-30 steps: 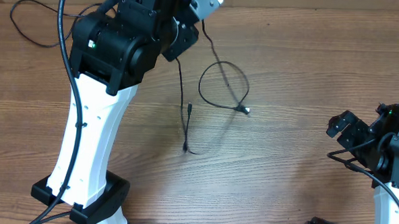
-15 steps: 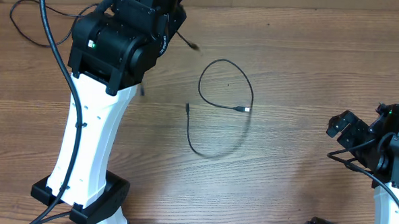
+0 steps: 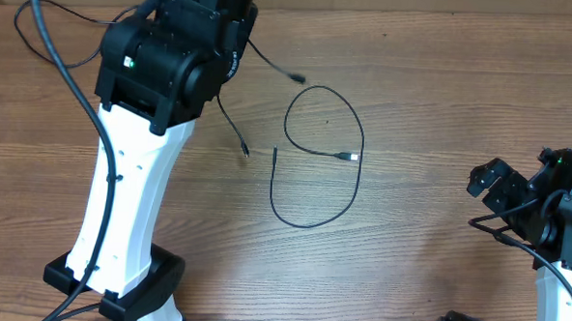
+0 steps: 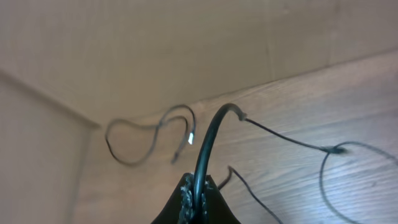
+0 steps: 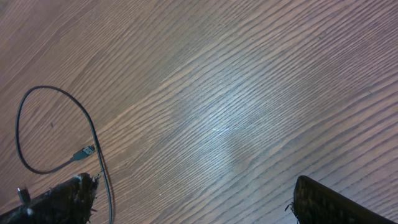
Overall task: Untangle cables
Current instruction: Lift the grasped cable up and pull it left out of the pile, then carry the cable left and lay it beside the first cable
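- Left arm [image 3: 135, 173] stands tall over the table [image 3: 434, 90]. Everything below is placed from it.
- Left gripper [image 4: 199, 185]: hidden under the top of the left arm in the overhead view. The wrist view shows its fingers pressed together, pinching the held cable [image 4: 208, 140].
- Held cable: one strand rises from the pinch and arcs over; the other hangs from below the pinch.
- One strand runs out from the upper end of the left arm, toward the right arm's side, and ends in a small plug [image 3: 297, 78].
- The other strand drops beside the arm's dark upper housing and ends in a second plug [image 3: 245, 154]. I cannot tell whether either plug touches the wood.
- Flat cable [image 3: 273, 179]: it lies on the table just beyond those hanging ends, between the left arm and the right gripper, apart from the held cable.
- It forms one closed ring with a pale-tipped plug [image 3: 349, 157] pointing inward, then sweeps down into an open curve that ends in a straight tail.
- Right gripper [image 5: 193, 186]: well apart from the left arm, at the far side of the table. Its fingers are spread wide, with wood and a strand of the flat cable between them.
- Another thin cord [image 4: 190, 138] with a bright tip lies looped by the cardboard wall [image 4: 155, 50], behind the left arm.
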You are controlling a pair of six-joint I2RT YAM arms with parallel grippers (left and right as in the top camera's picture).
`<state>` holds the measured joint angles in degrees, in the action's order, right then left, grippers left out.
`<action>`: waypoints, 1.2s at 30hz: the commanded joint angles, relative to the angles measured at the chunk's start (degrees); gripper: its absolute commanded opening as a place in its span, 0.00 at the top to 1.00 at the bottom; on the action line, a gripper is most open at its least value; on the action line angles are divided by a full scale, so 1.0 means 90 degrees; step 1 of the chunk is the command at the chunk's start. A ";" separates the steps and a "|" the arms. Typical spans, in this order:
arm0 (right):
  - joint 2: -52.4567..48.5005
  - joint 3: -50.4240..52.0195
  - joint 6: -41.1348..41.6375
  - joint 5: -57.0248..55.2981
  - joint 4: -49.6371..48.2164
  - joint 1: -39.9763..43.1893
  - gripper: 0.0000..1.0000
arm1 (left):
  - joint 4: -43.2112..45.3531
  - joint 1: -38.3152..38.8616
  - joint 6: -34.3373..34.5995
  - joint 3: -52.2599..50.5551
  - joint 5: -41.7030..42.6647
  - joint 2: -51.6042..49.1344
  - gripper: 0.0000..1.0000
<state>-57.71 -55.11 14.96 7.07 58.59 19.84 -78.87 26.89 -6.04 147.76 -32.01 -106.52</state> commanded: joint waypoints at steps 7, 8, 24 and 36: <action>0.0005 -0.0136 -0.0029 0.0019 -0.0041 0.0019 0.00 | -0.1107 -0.0571 0.6363 0.0136 -0.0109 0.0010 0.96; 0.0005 -0.0136 -0.0032 0.0019 -0.0044 0.0019 0.00 | -0.1163 -0.0571 0.6496 0.0136 -0.0109 0.0010 0.96; 0.0005 -0.0136 -0.0032 0.0017 -0.0049 0.0019 0.00 | -0.1263 -0.0571 0.7706 0.0136 0.1673 0.0010 0.96; 0.0005 -0.0136 -0.0032 0.0017 -0.0070 0.0019 0.00 | -0.1807 -0.1202 0.8497 0.0121 0.2234 -0.0219 0.96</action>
<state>-57.71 -55.11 14.96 7.09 58.26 19.84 -94.13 19.25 68.45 147.79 -15.09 -106.78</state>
